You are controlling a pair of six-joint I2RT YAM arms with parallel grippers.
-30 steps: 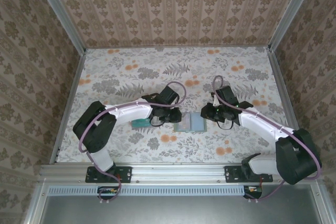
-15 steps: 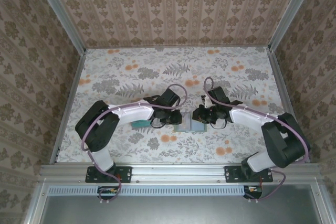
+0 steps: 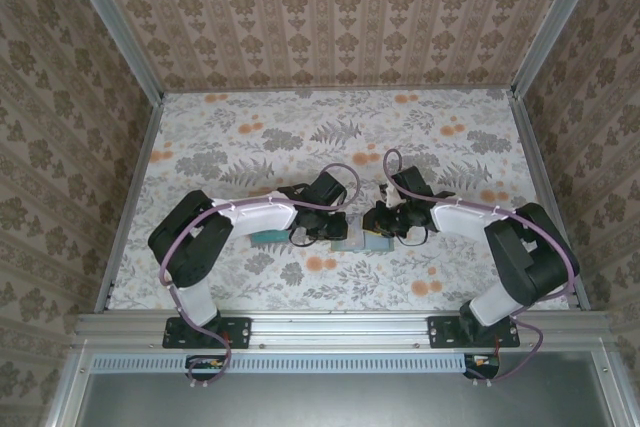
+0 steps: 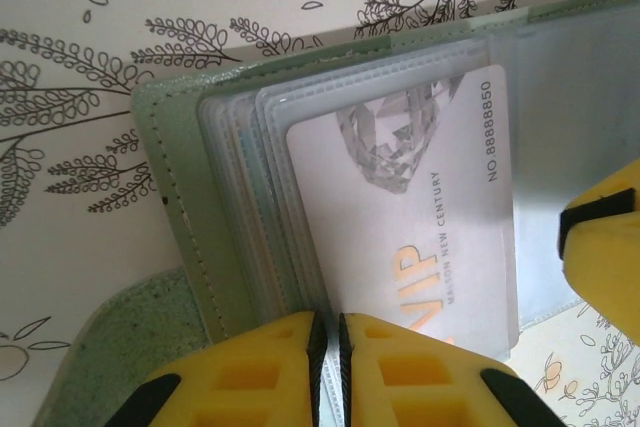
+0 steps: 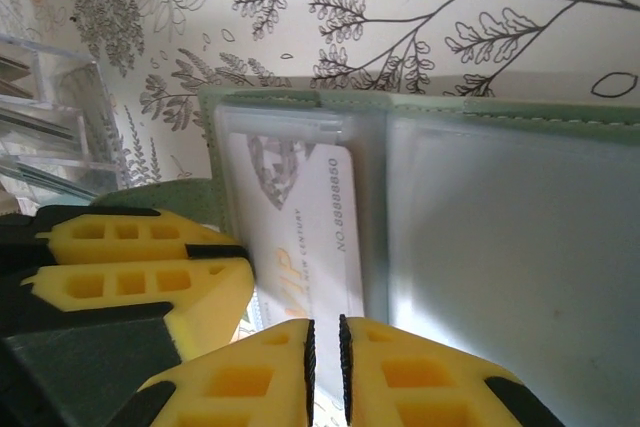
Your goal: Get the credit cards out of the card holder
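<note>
The card holder (image 3: pixel 362 239) lies open on the flowered table between both grippers. Its grey-green cover (image 4: pixel 175 197) carries a stack of clear sleeves, and the top sleeve holds a white credit card (image 4: pixel 400 217) printed VIP. My left gripper (image 4: pixel 328 367) is slightly open at the sleeve edges at the card's lower left corner. My right gripper (image 5: pixel 325 367) stands with its pads almost together over the lower end of the card (image 5: pixel 300 217); whether it pinches the card I cannot tell. In the top view the left gripper (image 3: pixel 338 231) and right gripper (image 3: pixel 378 225) nearly meet.
A teal card (image 3: pixel 267 237) lies on the table under my left forearm. A clear plastic piece (image 5: pixel 40 107) stands at the left of the right wrist view. One right fingertip (image 4: pixel 605 247) shows beside the holder's bluish sleeve panel (image 5: pixel 520 247). Walls ring the table.
My right gripper has swung left from beside the card holder to over its card. The left gripper has stayed at the holder's left side.
</note>
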